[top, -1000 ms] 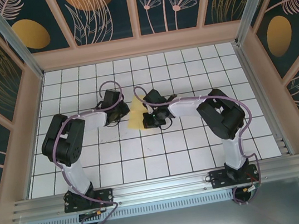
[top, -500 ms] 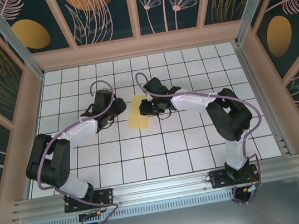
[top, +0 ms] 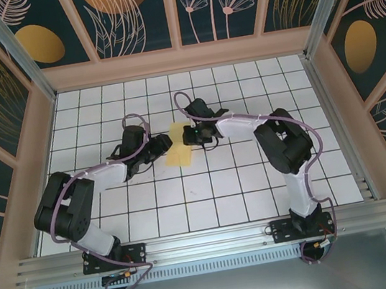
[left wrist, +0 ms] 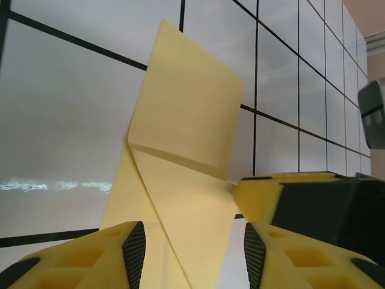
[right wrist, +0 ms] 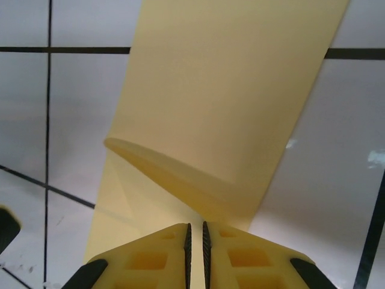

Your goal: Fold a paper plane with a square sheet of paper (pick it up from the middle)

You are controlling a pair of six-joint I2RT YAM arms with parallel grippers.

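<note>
At the near edge of the white grid table (top: 242, 181), both arm bases sit on an aluminium rail (top: 208, 242). From there the two arms reach inward toward the middle tiles.

The left gripper (left wrist: 189, 250) is roughly half open. In its wrist view the yellow fingers (left wrist: 90, 259) stand clearly apart. The sheet of paper (left wrist: 186, 108) runs in between and under them, and neither pad presses on it. The sheet's left edge passes behind the left finger, so whether that finger touches the paper cannot be told.

Just beyond, the pale yellow sheet is partly folded. A sharp diagonal crease crosses it, and the farther flap tilts up off the tiles. One yellow fingertip of the right gripper (left wrist: 258, 195) meets the sheet's right edge from the side.

In the right wrist view, the right gripper (right wrist: 195, 241) has its jaws drawn almost together, with only a thin slit left between them. The paper comes down into that slit, but the gripper does not yet pinch the sheet. Past the fingertips the paper bulges in a soft curl, then rises in a broad flat panel.

From above, the sheet lies near the middle of the table between the two grippers. The left gripper is just beside its left edge and the right gripper is at its upper right. Beyond the table stand dark floral wall panels (top: 230, 1).
</note>
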